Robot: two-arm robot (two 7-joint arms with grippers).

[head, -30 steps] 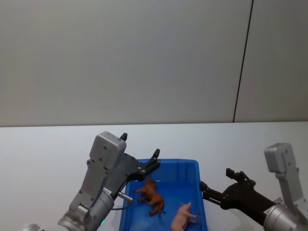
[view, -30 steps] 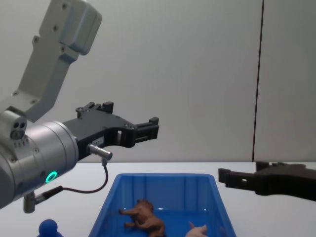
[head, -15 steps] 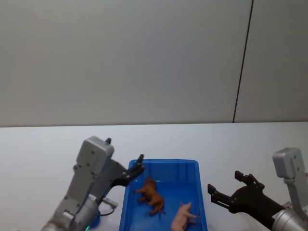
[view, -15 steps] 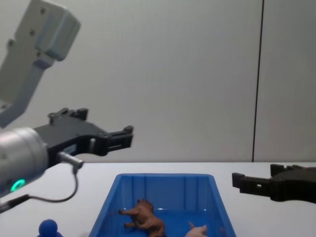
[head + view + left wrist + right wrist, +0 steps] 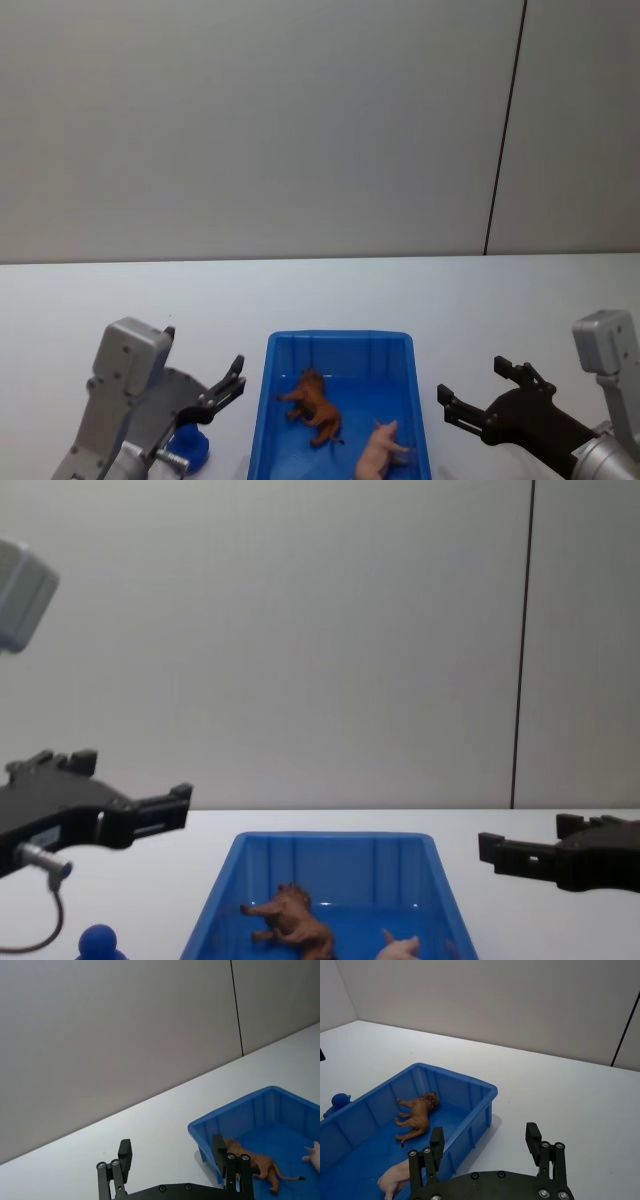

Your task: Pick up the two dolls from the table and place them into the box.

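The blue box (image 5: 340, 338) stands on the white table (image 5: 90, 300) with both dolls lying inside. The brown lion (image 5: 315, 405) lies in the box's left part, and the pink pig (image 5: 378, 450) is nearer me on the right. My left gripper (image 5: 204, 340) hovers open and empty to the left of the box. My right gripper (image 5: 472, 378) hovers open and empty to its right. The left wrist view looks past the left gripper (image 5: 171, 1142) to the lion (image 5: 255, 1162) and the box (image 5: 235, 1107). Beyond the right gripper (image 5: 485, 1130) lie the lion (image 5: 417, 1112) and pig (image 5: 395, 1175).
A small blue round-topped object (image 5: 185, 445) stands on the table just left of the box, under my left arm; it shows low in the chest view too (image 5: 98, 940). A grey wall runs behind the table. White tabletop spreads on both sides.
My left gripper has drawn back from above the box, going left and down, still open. My right gripper has slid slightly right. The dolls have not moved.
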